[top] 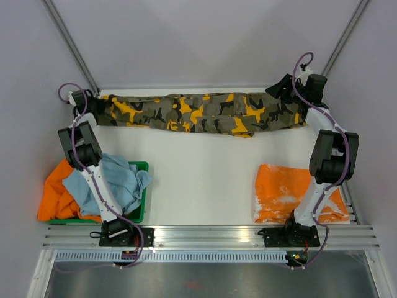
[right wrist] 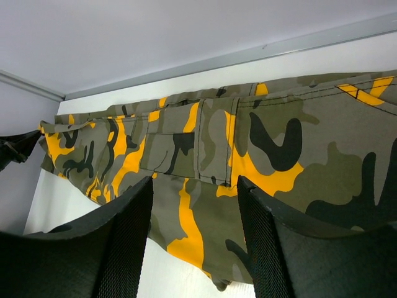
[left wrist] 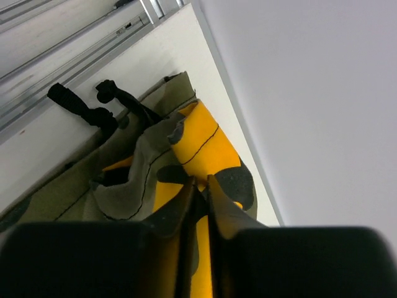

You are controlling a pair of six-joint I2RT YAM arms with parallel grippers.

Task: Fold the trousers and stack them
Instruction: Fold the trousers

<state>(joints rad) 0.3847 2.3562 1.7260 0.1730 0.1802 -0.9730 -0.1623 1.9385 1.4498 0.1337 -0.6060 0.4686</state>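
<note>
Black mesh-faced fingers of the right gripper (right wrist: 195, 183) fill the bottom of the right wrist view, set wide apart and holding nothing; the trousers (top: 198, 113) show beyond the gap, just ahead of the tips. Left gripper (left wrist: 200, 183): fingers almost together, with a fold of camouflage cloth nipped between them, so I read it as clamped on the trousers' left end. Black drawstring cords (left wrist: 80, 108) lie on the cloth just past that grip. Trousers' position: stretched out as one long narrow band along the far edge of the table (top: 205, 180), close to the back wall, reaching from the left gripper to the right one. Progress, judged: early. The band looks narrow enough to be leg laid on leg, but I cannot confirm that from these views. No crosswise fold is made and nothing is stacked. Left to do: take hold of the right end, fold end over end into a compact packet, then place it on a pile, possibly on the folded orange garment (top: 279, 189) near the right arm's base. Count: one pair of trousers; two grippers; one green tray (top: 141, 166) at near left; one light blue garment (top: 118, 180) heaped in it; two orange garments, the second (top: 56, 192) spilling over the tray's left side.
</note>
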